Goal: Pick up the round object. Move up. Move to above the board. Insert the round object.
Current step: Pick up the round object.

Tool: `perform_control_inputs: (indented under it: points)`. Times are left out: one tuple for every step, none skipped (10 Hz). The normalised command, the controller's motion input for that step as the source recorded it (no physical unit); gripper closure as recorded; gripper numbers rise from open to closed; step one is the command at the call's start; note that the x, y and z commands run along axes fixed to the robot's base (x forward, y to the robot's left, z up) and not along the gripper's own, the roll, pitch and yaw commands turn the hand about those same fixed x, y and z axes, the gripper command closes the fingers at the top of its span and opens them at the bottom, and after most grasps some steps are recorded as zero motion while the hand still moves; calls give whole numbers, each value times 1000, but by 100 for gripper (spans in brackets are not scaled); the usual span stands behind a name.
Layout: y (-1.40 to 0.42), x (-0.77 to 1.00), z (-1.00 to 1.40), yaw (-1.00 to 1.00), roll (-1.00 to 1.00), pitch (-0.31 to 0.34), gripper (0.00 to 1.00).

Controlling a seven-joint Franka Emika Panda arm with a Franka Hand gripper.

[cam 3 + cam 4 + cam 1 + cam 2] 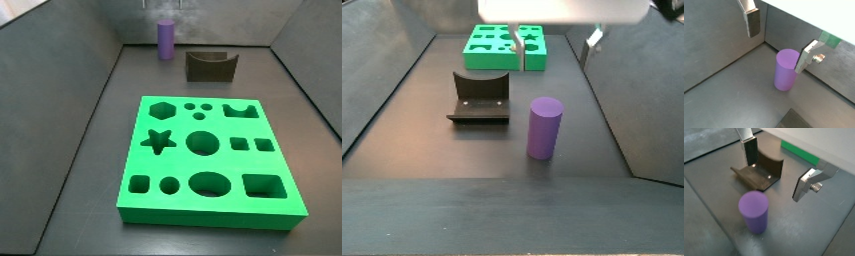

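The round object is a slim purple cylinder (pixel 784 70) standing upright on the dark floor; it shows in both wrist views (pixel 753 212) and both side views (pixel 164 40) (pixel 543 128). My gripper (pixel 776 52) hangs open above it, and nothing is held between the fingers (pixel 808 184). In a wrist view the cylinder's top lies close beside one finger (pixel 807 57). The gripper also shows in a side view (pixel 556 42). The bright green board (pixel 207 160) with several cut-out holes lies flat, well away from the cylinder.
The dark fixture (pixel 480 97) stands on the floor beside the cylinder, between it and the board (pixel 505 45); it shows too in a wrist view (pixel 761 170). Grey walls (pixel 80 60) enclose the floor on the sides.
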Motion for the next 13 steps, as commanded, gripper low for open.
perform_control_inputs:
  points:
    - [369,40,-351,0,-86,-94,0]
    - [386,23,-337,0,-89,-90,0]
    - [337,69,-289,0,-100,-64,0]
    - [266,0,-406,0,-63,-103,0]
    - [171,0,-571,0,-39,-164,0]
    - [126,0,-749,0,-40,-201,0]
    - [129,0,-791,0,-34,-199,0]
    - [166,11,-731,0,-26,-151,0]
    - [306,0,-654,9,-46,-151,0]
    - [0,0,0,0,0,-46,0]
    - [0,0,0,0,0,0,0]
    - [0,0,0,0,0,0,100]
    - [0,0,0,0,0,0,100]
